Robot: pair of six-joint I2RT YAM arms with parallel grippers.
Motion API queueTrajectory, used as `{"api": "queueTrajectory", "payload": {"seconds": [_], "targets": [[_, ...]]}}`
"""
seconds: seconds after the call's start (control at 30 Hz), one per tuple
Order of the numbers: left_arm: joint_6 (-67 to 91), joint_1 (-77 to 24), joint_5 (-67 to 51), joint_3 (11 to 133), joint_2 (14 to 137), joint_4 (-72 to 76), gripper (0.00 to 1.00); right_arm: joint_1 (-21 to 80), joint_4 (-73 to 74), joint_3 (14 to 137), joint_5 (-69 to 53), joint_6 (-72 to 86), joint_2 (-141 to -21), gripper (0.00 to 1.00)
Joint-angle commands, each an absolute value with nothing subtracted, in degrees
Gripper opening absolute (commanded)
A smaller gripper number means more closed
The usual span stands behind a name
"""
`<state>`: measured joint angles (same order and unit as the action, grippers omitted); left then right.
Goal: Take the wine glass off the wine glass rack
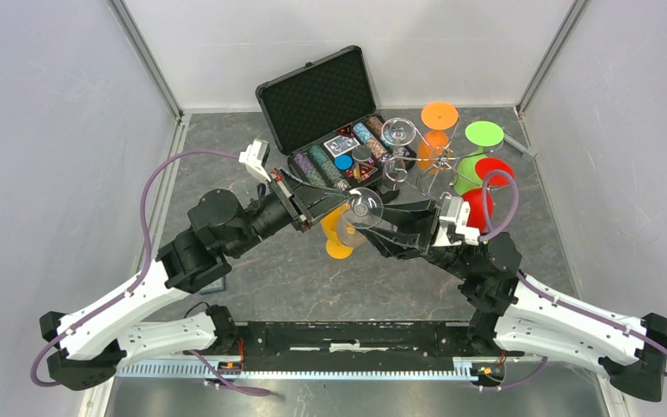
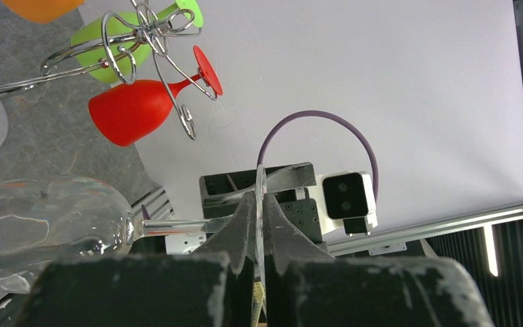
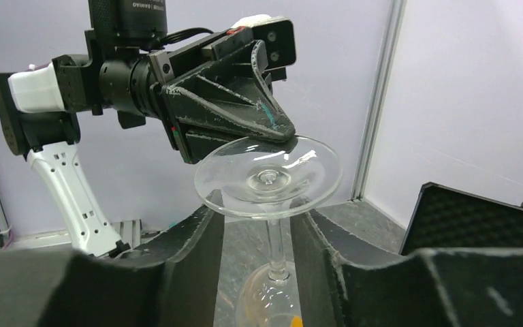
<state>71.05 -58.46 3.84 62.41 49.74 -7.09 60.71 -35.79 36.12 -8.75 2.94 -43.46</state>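
Observation:
A clear wine glass hangs upside down in the air between my two grippers, off the chrome wine glass rack. My left gripper is shut on the rim of the glass's foot, seen edge-on in the left wrist view, with the stem and bowl to the left. My right gripper is open. Its fingers stand either side of the stem, just under the foot, with gaps showing. The rack still carries red, green and orange glasses.
An open black chip case with poker chips stands at the back, left of the rack. An orange glass lies on the grey table under the held glass. A clear glass hangs upside down on the rack near the case. White walls enclose the table on three sides.

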Motion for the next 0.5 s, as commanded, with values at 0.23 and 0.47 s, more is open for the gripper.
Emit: {"api": "queueTrajectory", "payload": {"seconds": [0.23, 0.47], "targets": [[74.0, -58.2, 2.1, 62.3, 48.6, -0.6, 0.02, 60.7, -42.1, 37.8, -6.3, 4.1, -47.3, 0.35], [74.0, -58.1, 1.9, 62.4, 48.3, -0.5, 0.02, 60.7, -44.6, 37.9, -6.2, 4.6, -48.9, 0.13]]}}
